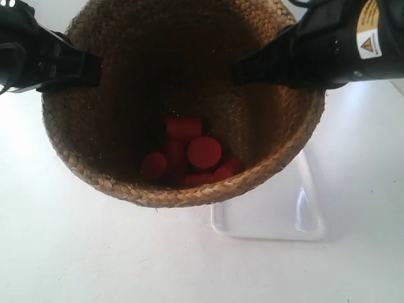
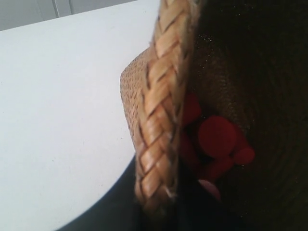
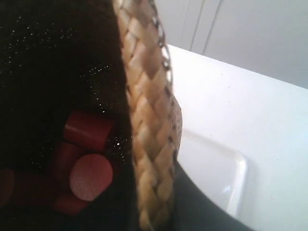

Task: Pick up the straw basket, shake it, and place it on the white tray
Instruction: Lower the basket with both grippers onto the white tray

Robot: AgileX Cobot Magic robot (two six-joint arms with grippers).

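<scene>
The straw basket [image 1: 183, 189] fills the exterior view, held up near the camera, its dark inside holding several red cylinders [image 1: 203, 152]. The arm at the exterior view's left has its gripper [image 1: 95, 68] shut on the rim. The arm at the exterior view's right has its gripper [image 1: 243, 71] clamped on the opposite rim. In the left wrist view, the braided rim [image 2: 161, 120] runs between my left gripper's jaws [image 2: 161, 207]. In the right wrist view, the rim [image 3: 149, 144] sits between my right gripper's jaws [image 3: 156, 216]. The white tray [image 1: 284, 214] lies below, partly hidden by the basket.
A white table surface [image 1: 76, 252] spreads around the tray. The tray's corner [image 3: 231, 178] shows beside the basket in the right wrist view. A pale wall [image 3: 260, 33] stands beyond the table edge.
</scene>
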